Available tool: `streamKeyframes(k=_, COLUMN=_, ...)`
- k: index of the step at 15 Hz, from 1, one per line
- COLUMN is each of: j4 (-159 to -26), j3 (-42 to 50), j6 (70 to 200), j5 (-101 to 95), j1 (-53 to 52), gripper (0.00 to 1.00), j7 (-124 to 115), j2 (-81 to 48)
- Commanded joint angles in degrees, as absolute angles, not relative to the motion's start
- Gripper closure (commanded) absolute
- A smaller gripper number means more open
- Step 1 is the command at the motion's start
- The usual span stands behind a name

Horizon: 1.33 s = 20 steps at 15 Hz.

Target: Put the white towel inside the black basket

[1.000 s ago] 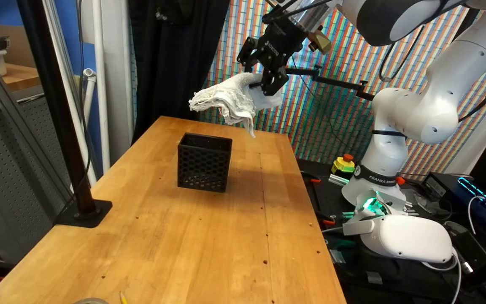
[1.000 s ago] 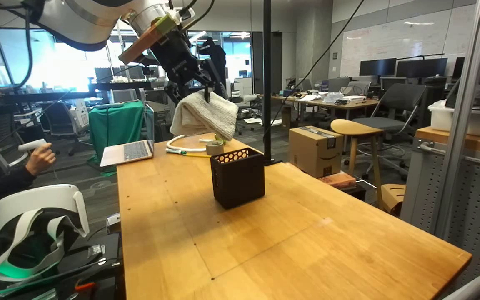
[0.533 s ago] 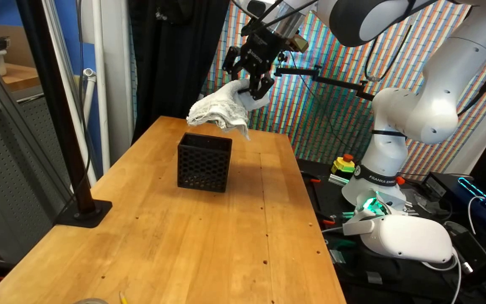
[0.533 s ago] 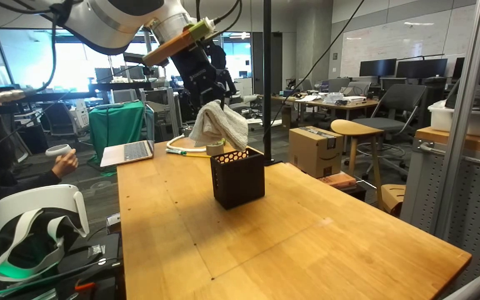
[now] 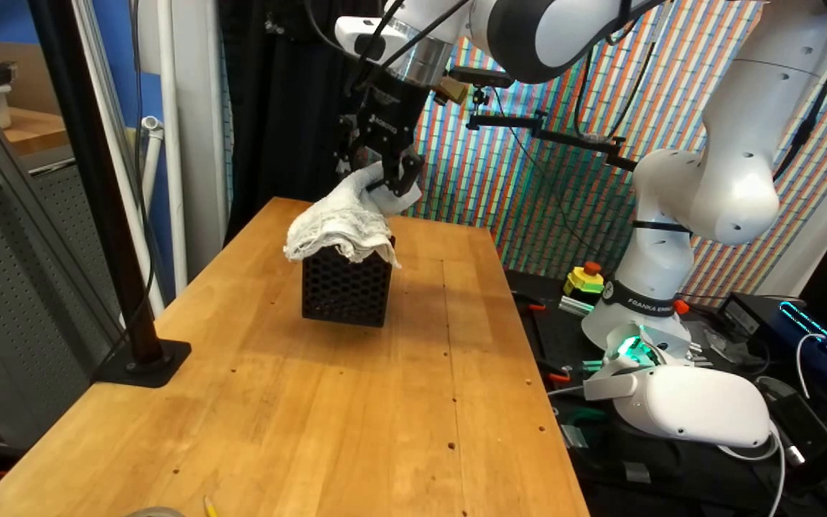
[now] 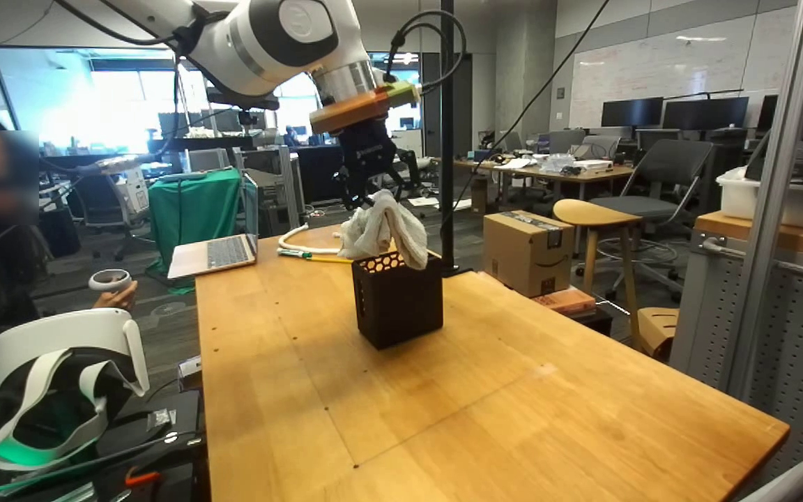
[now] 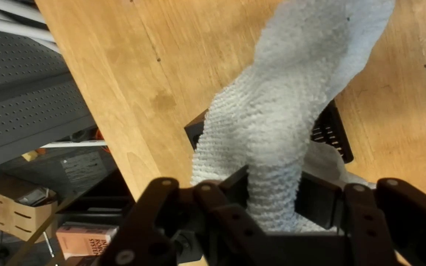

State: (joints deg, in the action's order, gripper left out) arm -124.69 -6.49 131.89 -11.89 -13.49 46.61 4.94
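Observation:
The white towel (image 5: 338,222) hangs bunched from my gripper (image 5: 382,181), which is shut on a thick fold of it. In the wrist view the fold of towel (image 7: 276,129) is pinched between the two finger pads (image 7: 314,197). Below stands the black basket (image 6: 401,303), upright on the table, with the towel over its opening. Loose ends of the cloth spread past the rim in both exterior views; I cannot tell whether they touch it. Most of the basket's mouth is covered in the wrist view, where part of a perforated wall (image 7: 340,131) shows.
A black pole on a flat base (image 5: 144,362) stands at the edge of the wooden table (image 5: 385,431), near the basket. A laptop (image 6: 213,254) and a white hose (image 6: 297,247) lie at one end. Off the table is a cardboard box (image 6: 527,254).
The gripper has carried the towel across and down, from beyond the basket to just over its opening. The wrist has turned to point more steeply downward. The basket has stayed in place.

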Motion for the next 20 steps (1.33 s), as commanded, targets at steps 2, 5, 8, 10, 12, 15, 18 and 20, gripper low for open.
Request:
streamKeyframes(k=2, j4=-119.38, j3=-6.72, j6=128.94, j5=-5.64, j1=-11.08, gripper=0.85, j7=53.41, j2=-1.86)
streamKeyframes(k=5, j4=-118.63, j3=-7.32, j6=128.12, j5=-3.4, j1=-9.85, gripper=0.85, j7=55.5, j2=-4.06)
streamKeyframes(k=8, j4=-118.69, j3=-8.01, j6=127.89, j5=-0.67, j1=-9.23, gripper=0.85, j7=58.05, j2=-5.3)
streamKeyframes(k=10, j4=-119.19, j3=-8.49, j6=128.02, j5=0.72, j1=-9.1, gripper=0.84, j7=59.42, j2=-5.85)
streamKeyframes(k=12, j4=-119.52, j3=-8.91, j6=127.9, j5=1.47, j1=-9.06, gripper=0.84, j7=60.27, j2=-6.48)
streamKeyframes(k=15, j4=-120.24, j3=-9.13, j6=127.2, j5=0.25, j1=-8.98, gripper=0.84, j7=59.9, j2=-7.97)
streamKeyframes(k=18, j4=-121.0, j3=-8.97, j6=126.52, j5=-0.51, j1=-8.68, gripper=0.84, j7=59.22, j2=-8.67)
streamKeyframes(k=20, j4=-121.24, j3=-8.96, j6=126.2, j5=-0.94, j1=-8.61, gripper=0.84, j7=58.93, j2=-8.33)
